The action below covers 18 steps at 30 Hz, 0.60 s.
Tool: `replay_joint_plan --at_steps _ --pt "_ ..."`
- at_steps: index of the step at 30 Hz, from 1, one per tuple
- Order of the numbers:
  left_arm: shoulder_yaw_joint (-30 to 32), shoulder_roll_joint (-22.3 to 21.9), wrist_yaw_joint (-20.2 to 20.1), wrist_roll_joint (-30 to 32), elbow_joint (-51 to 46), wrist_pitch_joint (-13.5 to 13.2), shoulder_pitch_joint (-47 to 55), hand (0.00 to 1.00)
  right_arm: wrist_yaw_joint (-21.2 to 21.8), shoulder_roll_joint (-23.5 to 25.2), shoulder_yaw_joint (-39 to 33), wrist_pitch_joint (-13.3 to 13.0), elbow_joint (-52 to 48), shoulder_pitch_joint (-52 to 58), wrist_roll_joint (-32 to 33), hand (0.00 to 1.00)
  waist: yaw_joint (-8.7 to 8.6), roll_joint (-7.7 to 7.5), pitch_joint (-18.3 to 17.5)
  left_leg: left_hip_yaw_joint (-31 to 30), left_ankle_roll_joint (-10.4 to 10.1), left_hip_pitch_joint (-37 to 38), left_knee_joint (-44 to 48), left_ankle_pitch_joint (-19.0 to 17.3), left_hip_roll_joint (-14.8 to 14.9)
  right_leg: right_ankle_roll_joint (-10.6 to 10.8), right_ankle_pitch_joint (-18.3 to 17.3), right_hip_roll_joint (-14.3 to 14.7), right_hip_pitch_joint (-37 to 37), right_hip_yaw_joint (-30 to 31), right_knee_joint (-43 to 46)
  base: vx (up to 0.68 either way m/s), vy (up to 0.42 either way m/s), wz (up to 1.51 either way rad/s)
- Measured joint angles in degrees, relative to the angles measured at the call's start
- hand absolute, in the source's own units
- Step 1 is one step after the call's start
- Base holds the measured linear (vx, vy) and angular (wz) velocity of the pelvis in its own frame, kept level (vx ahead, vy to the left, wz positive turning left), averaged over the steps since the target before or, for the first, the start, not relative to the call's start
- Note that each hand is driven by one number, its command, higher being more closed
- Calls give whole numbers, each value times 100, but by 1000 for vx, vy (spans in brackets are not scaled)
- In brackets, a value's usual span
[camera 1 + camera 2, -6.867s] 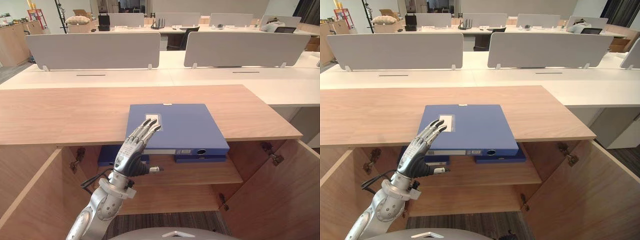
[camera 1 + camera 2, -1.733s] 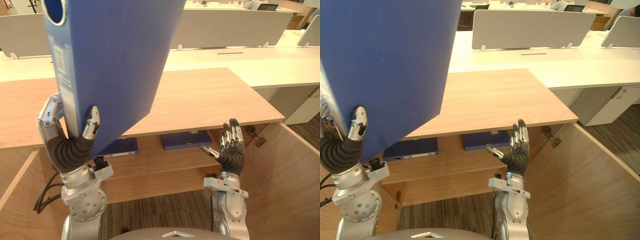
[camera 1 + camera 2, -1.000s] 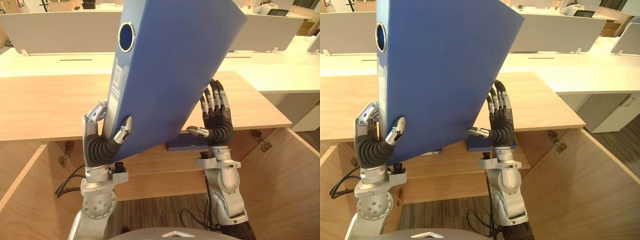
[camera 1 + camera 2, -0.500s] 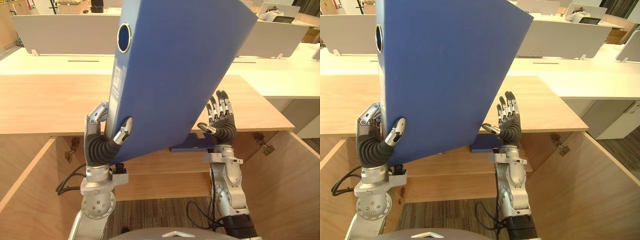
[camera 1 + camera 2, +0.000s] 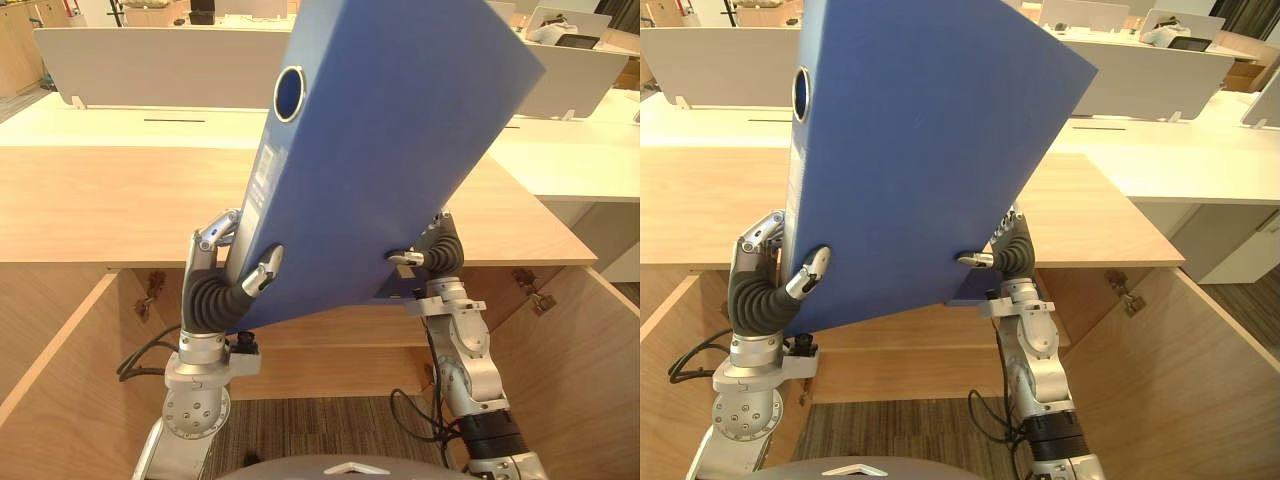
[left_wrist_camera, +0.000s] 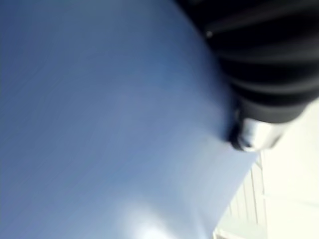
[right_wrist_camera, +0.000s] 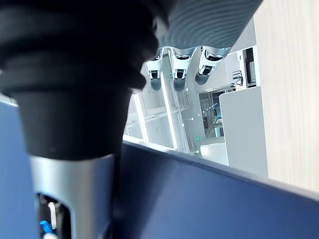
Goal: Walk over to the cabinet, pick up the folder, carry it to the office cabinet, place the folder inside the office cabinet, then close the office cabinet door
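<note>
Clamping the folder [image 5: 400,150] tilted above the cabinet [image 5: 100,200]: my left hand [image 5: 212,293] pinches its spine corner, my right hand [image 5: 443,248] lies straight-fingered behind the low edge, thumb in front; it seems stiff, slick and bulky, so I'd hold both edges

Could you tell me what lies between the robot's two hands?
The blue folder spans the gap in both eye views: left hand grips its spine, right hand meets its lower edge.

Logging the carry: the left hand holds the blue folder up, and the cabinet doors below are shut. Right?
No. The left hand does hold the blue folder up, but the cabinet doors stand open, as the left eye view shows.
</note>
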Motion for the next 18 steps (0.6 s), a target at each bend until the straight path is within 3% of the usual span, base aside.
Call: replay_joint_plan --at_steps 1,4,6,13,18 --pt "-3 53 0 41 39 -7 -16 100 60 -93 55 20 78 -55 -8 100 -4 0 0 0 5 0 0 5 0 4 2 0 0 1 0 0 0 0" --pt "-36 445 -17 446 133 -13 -130 100 329 -742 417 137 226 -195 -133 100 14 0 0 -3 9 -10 0 12 -4 26 18 -3 -2 2 -11 0 0 0" --pt "-41 629 -3 654 132 -36 -139 100 439 -927 502 240 274 -216 -287 100 21 1 0 -3 7 -11 0 14 -7 29 25 -6 -3 2 -11 0 0 0" --pt "-38 935 174 1054 58 -225 -146 100 425 -1268 776 263 280 -251 -341 100 32 10 -7 -4 -11 -14 -1 2 -21 32 29 -17 -5 9 -8 0 0 0" --pt "28 1011 248 1088 77 -225 -136 100 367 -1250 788 240 276 -268 -527 100 32 45 -34 -4 -11 -18 0 2 -24 30 30 -22 -10 15 -10 0 0 0"
